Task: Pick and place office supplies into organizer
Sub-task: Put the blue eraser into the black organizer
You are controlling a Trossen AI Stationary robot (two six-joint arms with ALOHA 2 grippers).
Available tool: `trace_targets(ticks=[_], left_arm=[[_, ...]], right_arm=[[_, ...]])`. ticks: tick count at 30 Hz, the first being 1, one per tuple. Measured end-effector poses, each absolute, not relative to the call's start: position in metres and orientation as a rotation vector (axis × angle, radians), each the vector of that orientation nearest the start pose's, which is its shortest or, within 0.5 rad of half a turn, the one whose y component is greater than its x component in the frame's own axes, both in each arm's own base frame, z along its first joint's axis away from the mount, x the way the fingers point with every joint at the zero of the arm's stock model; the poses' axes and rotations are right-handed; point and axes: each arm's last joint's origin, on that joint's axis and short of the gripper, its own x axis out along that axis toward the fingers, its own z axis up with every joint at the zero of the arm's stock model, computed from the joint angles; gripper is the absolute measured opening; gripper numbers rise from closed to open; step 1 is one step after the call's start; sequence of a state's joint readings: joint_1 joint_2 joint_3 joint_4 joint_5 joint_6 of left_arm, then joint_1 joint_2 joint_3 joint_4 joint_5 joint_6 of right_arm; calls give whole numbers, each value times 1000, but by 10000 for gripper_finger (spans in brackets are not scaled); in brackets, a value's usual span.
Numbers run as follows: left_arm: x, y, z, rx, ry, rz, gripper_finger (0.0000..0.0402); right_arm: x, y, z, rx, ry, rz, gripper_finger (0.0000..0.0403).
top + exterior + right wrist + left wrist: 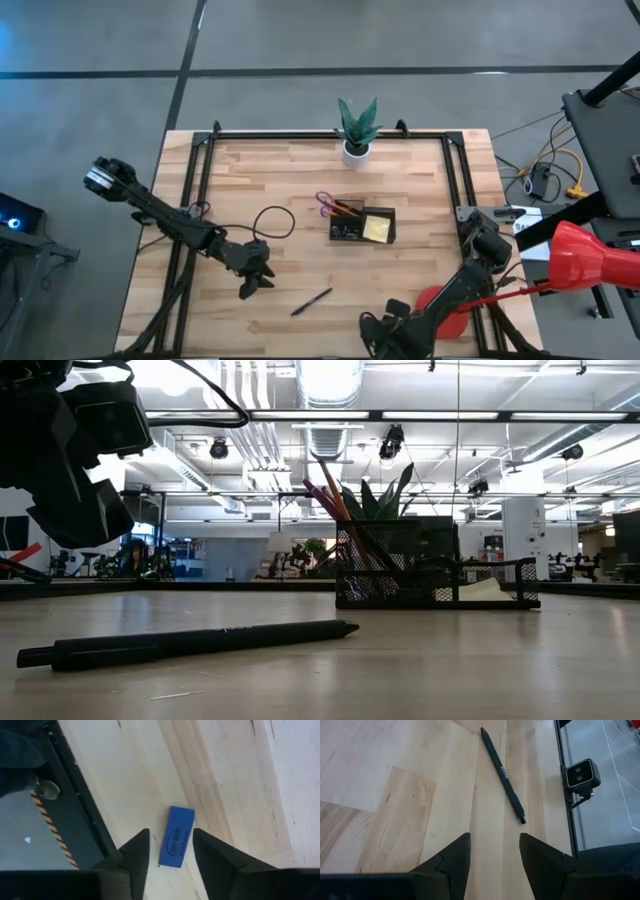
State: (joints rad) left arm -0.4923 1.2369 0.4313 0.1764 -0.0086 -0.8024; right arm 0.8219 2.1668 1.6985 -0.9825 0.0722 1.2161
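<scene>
Straddling the blue eraser (177, 838) at the table's near edge with parted fingers, the right gripper (170, 855) should descend squarely, centring both pads on its long sides before closing.

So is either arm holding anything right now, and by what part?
Nothing is held. The left gripper hangs open above the table, short of the black pen. The right gripper is open, with the blue eraser lying on the wood between its jaws.

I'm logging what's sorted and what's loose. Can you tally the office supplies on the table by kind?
Black pen, loose on the table: 1
Blue eraser, loose: 1
Purple-handled scissors, in the organizer: 1
Yellow sticky-note pad, in the organizer: 1
Orange pen, in the organizer: 1
Total: 5
</scene>
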Motion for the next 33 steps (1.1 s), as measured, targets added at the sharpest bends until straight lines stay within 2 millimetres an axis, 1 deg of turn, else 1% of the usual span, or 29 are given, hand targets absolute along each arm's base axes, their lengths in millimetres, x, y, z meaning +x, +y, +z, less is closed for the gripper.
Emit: trace_targets(ticks=[3,6,9,12,16,20,26,29,33], left_arm=[[198,-106,161,-606,762,-195,154],[198,-106,161,-607,762,-195,154],[198,-106,161,-607,763,-196,154],[198,-106,161,-607,762,-196,154],[198,-106,161,-609,764,-197,154],[198,-106,161,-610,763,-197,154],[198,-106,161,-610,763,-196,154],[198,-106,161,-610,763,-195,154],[198,-106,161,-609,762,-193,154]], right_arm=[[291,310,166,351,1426,-262,161],[290,309,164,357,1431,-278,177],[289,310,164,361,1434,-276,185],[287,310,158,382,1454,-302,187],[284,309,145,433,1504,-344,185],[283,308,140,500,1526,-373,185],[283,308,139,450,1523,-331,183],[282,307,138,417,1527,-306,170],[281,306,137,373,1520,-289,135]])
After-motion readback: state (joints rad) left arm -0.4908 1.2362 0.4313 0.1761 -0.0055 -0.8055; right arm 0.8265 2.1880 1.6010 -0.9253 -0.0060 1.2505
